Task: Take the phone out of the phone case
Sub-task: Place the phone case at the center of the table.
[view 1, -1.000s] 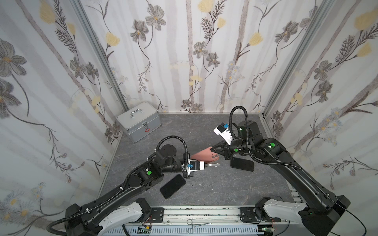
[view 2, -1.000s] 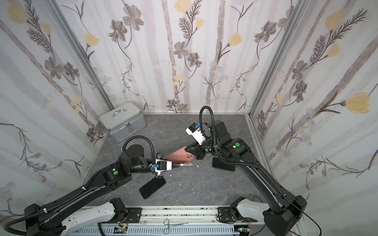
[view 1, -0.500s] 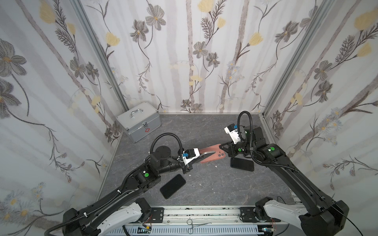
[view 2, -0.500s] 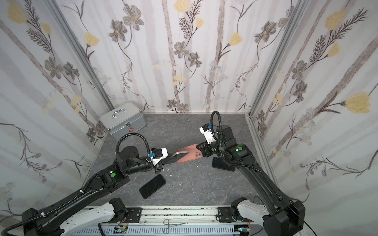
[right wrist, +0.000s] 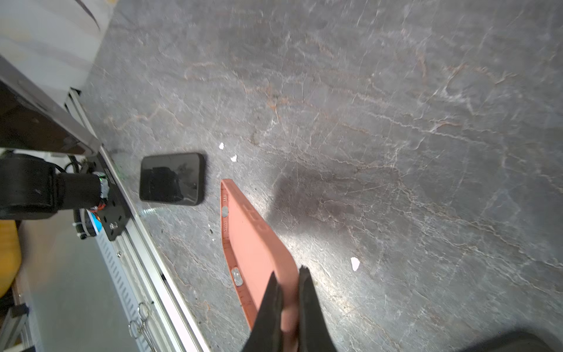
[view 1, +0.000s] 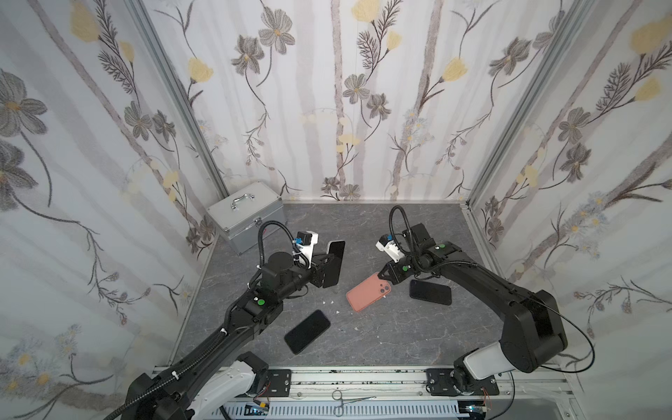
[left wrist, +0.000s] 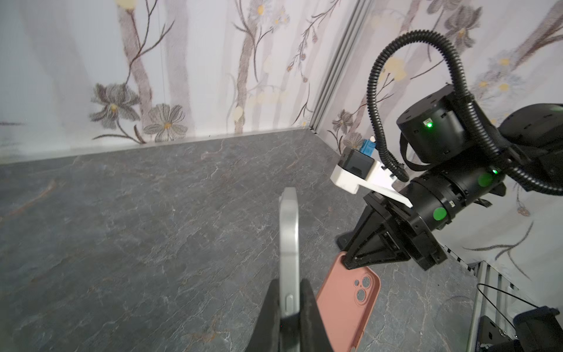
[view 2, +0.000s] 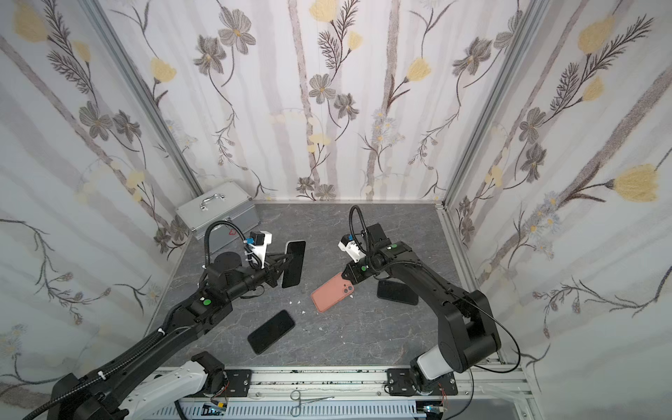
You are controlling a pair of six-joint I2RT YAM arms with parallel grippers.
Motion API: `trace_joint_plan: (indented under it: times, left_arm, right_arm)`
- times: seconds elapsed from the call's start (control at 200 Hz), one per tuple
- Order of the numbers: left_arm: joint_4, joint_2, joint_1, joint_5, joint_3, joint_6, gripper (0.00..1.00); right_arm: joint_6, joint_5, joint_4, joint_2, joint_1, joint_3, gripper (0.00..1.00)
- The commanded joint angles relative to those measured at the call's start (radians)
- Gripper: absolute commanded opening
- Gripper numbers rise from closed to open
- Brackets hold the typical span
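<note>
- The jaws of our left gripper (left wrist: 288, 304) are closed tight on the phone (left wrist: 288, 231), one on each flat face.
- The phone is bare and off the table (view 1: 382, 338), held on edge. In both top views its long axis stands nearly upright, and its dark screen (view 1: 336, 262) faces the front.
- The jaws of our right gripper (right wrist: 289, 283) pinch the pink case (right wrist: 253, 243) at its camera-hole end.
- The case is tilted with its back up. Its long axis runs on a slant, and its free end points toward the front rail and the left arm's side (view 1: 365, 296). We cannot tell if that end touches the table.
- Phone and case are well apart.
- A second phone (view 1: 430, 292) lies flat just beside the right arm, and a third phone (view 1: 307, 336) lies nearer the front.
- White scraps (view 1: 332, 302) lie between the third phone and the case.
- A metal box (view 1: 245, 214) sits in the back corner on the left arm's side.
</note>
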Motion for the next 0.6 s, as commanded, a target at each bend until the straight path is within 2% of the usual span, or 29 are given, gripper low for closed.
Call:
trace_joint_plan:
  times: [0.0, 0.115, 0.195, 0.28, 0.34, 0.43, 0.595]
  left_arm:
    - [0.029, 0.038, 0.008, 0.034, 0.014, -0.071, 0.00]
    - [0.020, 0.081, 0.008, 0.010, 0.017, -0.091, 0.00]
    - [0.014, 0.105, 0.008, 0.011, 0.016, -0.096, 0.00]
    - [0.002, 0.130, 0.007, 0.011, 0.018, -0.105, 0.00]
    - [-0.008, 0.149, 0.008, 0.012, 0.023, -0.112, 0.00]
    - [-0.019, 0.182, 0.007, 0.025, 0.029, -0.117, 0.00]
    - [-0.019, 0.268, 0.006, 0.061, 0.053, -0.092, 0.00]
  right_arm:
    - [-0.093, 0.076, -0.025, 0.058, 0.025, 0.032, 0.00]
    - [-0.099, 0.139, -0.012, 0.137, 0.037, 0.066, 0.00]
    - [-0.074, 0.166, 0.024, 0.178, 0.039, 0.081, 0.08]
    - [-0.035, 0.201, 0.065, 0.201, 0.040, 0.094, 0.23]
    - [0.000, 0.225, 0.091, 0.202, 0.040, 0.096, 0.38]
    - [0.071, 0.270, 0.139, 0.177, 0.041, 0.085, 0.46]
    - [0.305, 0.458, 0.271, 0.057, 0.080, -0.028, 0.45]
